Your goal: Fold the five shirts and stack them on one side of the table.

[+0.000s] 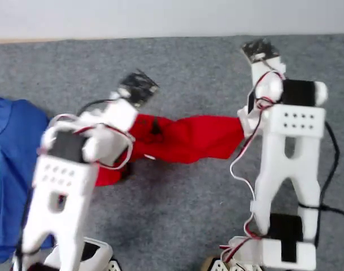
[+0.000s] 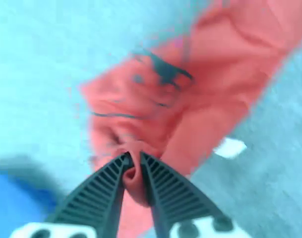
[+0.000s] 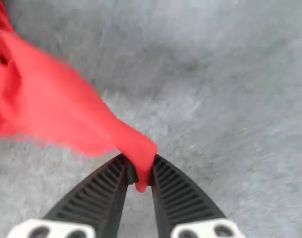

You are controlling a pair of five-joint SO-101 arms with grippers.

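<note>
The grey table (image 1: pixel 188 220) spreads under me, with a blue shirt (image 1: pixel 13 164) lying at its left edge beside my left arm. The red shirt (image 1: pixel 188 138) stretches across the middle between my two pincers. My left gripper (image 2: pixel 134 166) is clamped on one bunched end, and my right gripper (image 3: pixel 139 171) pinches the other.
</note>
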